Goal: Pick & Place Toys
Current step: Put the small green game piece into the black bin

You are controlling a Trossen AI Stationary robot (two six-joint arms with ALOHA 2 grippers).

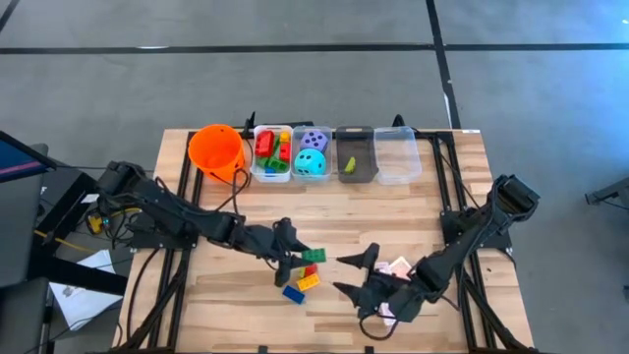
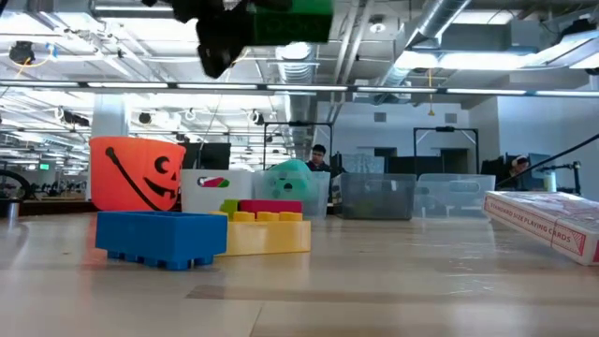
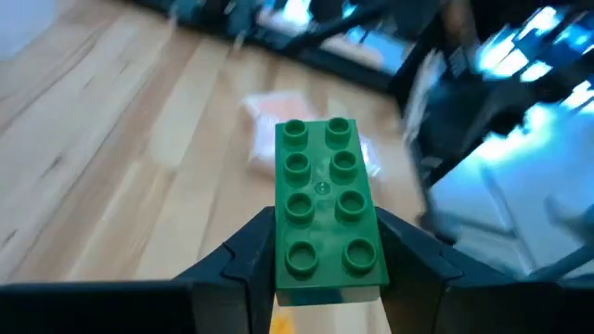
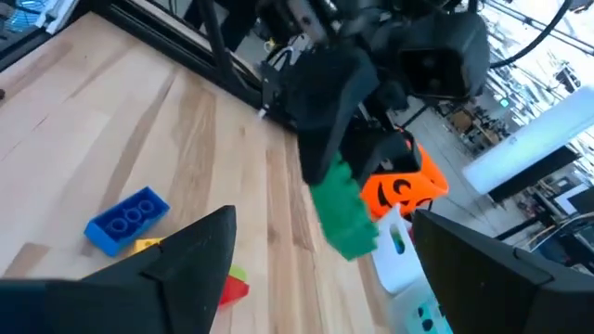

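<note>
My left gripper (image 1: 295,258) is shut on a green brick (image 3: 327,199), lifted above the table's middle; the brick also shows in the high view (image 1: 313,256), the low view (image 2: 290,21) and the right wrist view (image 4: 342,211). A blue brick (image 1: 293,294), a yellow brick (image 1: 308,283) and a red brick (image 1: 310,270) lie on the wood below it. My right gripper (image 1: 356,275) is open and empty, right of these bricks, near playing cards (image 1: 398,267). My left gripper pinches the green brick's two long sides (image 3: 278,250) between its two fingers, at the brick's near end. The fingers lie along the brick, which juts out past them. The brick is lifted clear of the table, studs up.
At the far edge stand an orange bucket (image 1: 216,149) and a row of bins: one with bricks (image 1: 271,152), one with a purple and a teal die (image 1: 312,154), a dark one (image 1: 355,154) and a clear one (image 1: 397,154). A card box (image 2: 547,220) lies at right.
</note>
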